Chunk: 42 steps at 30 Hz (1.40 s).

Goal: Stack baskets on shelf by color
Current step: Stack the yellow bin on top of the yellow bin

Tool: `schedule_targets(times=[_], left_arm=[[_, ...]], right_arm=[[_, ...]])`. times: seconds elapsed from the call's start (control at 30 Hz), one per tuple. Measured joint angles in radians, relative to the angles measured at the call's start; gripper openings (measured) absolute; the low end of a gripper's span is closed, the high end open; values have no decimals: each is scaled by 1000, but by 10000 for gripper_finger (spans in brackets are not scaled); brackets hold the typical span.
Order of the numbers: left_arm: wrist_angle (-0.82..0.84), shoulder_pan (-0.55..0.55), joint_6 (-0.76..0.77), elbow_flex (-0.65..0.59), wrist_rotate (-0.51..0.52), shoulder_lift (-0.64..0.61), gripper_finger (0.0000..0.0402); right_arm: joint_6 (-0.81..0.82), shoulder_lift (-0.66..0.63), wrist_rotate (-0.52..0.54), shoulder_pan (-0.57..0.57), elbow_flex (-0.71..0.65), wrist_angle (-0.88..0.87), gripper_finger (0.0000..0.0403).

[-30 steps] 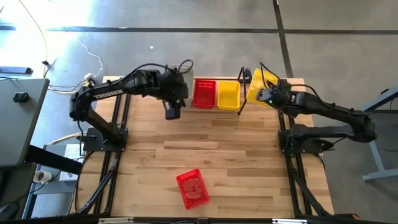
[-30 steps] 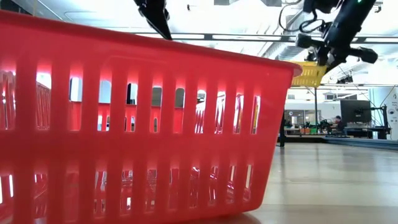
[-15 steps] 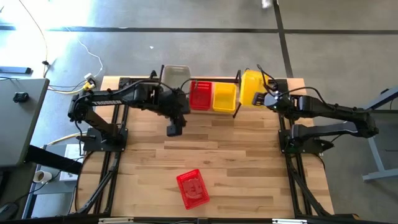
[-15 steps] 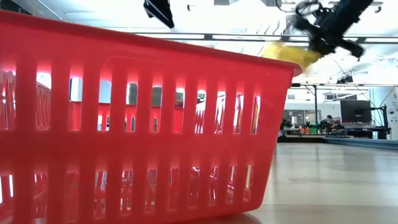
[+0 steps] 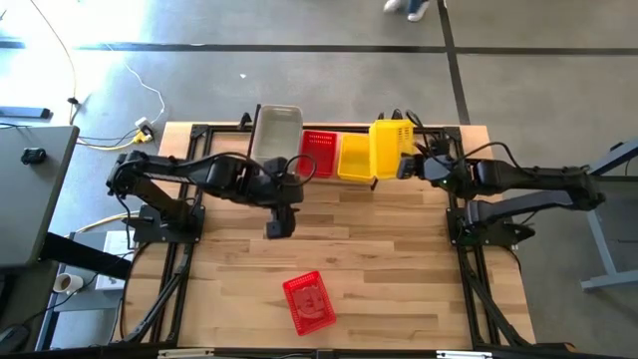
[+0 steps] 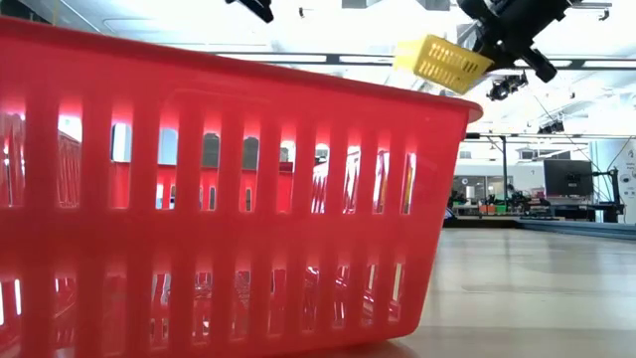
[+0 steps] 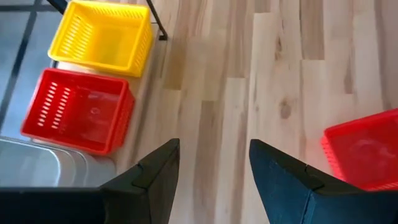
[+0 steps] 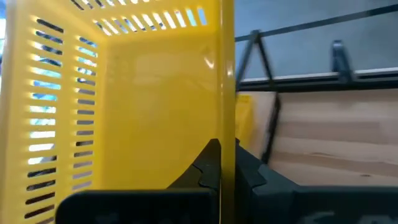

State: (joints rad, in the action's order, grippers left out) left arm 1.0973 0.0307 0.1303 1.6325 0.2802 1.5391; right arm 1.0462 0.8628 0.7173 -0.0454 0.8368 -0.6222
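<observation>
The black-rod shelf (image 5: 384,128) stands at the table's far edge. It holds a clear-grey basket (image 5: 277,133), a red basket (image 5: 319,152) and a yellow basket (image 5: 354,158) side by side. My right gripper (image 8: 227,163) is shut on a second yellow basket (image 5: 391,148), held over the shelf's right end. Another red basket (image 5: 309,302) rests on its bottom near the table's front edge. My left gripper (image 5: 277,221) hangs open over the bare table, between the shelf and that red basket, with nothing between its fingers. My right gripper pinches one side wall (image 8: 227,124) of the yellow basket, one finger inside the basket and one outside. The fingers come from the table's right, slanting downward. The basket is lifted clear and hangs tilted (image 6: 442,62) above the shelf.
Both arm bases and their black frames flank the wooden table (image 5: 399,259). Open wood lies between the shelf and the near red basket (image 7: 367,149). That basket fills the low view (image 6: 219,199).
My left gripper has drawn back from the shelf toward the near edge, still open, uncovering the clear-grey basket at the shelf's left end. My right gripper has carried the yellow basket leftward from beside the shelf to over its right end, turning it on the way.
</observation>
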Motion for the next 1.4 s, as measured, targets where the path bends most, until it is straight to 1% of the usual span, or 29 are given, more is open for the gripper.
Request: schedule_targets(times=[0.13, 0.3, 0.47, 0.6, 0.67, 0.73, 0.9, 0.97, 1.1, 1.17, 1.27, 1.33, 1.4], left_arm=[[6, 18, 43, 0, 22, 0, 186], [-4, 44, 53, 0, 54, 2, 186], [-55, 84, 50, 0, 53, 32, 186], [-113, 118, 23, 0, 62, 82, 186], [-151, 133, 15, 0, 81, 109, 186], [-153, 147, 15, 0, 100, 138, 186], [-175, 177, 4, 0, 136, 210, 186], [-184, 187, -10, 0, 146, 229, 186], [-200, 210, -16, -1, 187, 256, 186], [-239, 216, -38, 1, 195, 262, 186], [-266, 221, -67, -1, 209, 272, 186], [-303, 215, -86, 1, 211, 280, 186], [-293, 210, -97, 0, 210, 284, 186]], right_arm=[[-17, 53, -33, 53, 0, 87, 0], [6, 171, -34, 125, 0, 179, 0], [38, 298, -35, 174, 0, 276, 0], [53, 399, -34, 202, 0, 384, 0], [56, 443, -35, 210, 0, 428, 0], [59, 487, -34, 212, 0, 471, 0], [108, 574, -37, 211, 0, 509, 0], [115, 609, -49, 211, 1, 554, 0], [129, 658, -72, 211, 1, 589, 0], [154, 676, -80, 211, 2, 589, 0], [158, 709, -94, 211, 29, 586, 0], [132, 730, -108, 212, 67, 588, 0], [91, 748, -116, 215, 111, 581, 0]])
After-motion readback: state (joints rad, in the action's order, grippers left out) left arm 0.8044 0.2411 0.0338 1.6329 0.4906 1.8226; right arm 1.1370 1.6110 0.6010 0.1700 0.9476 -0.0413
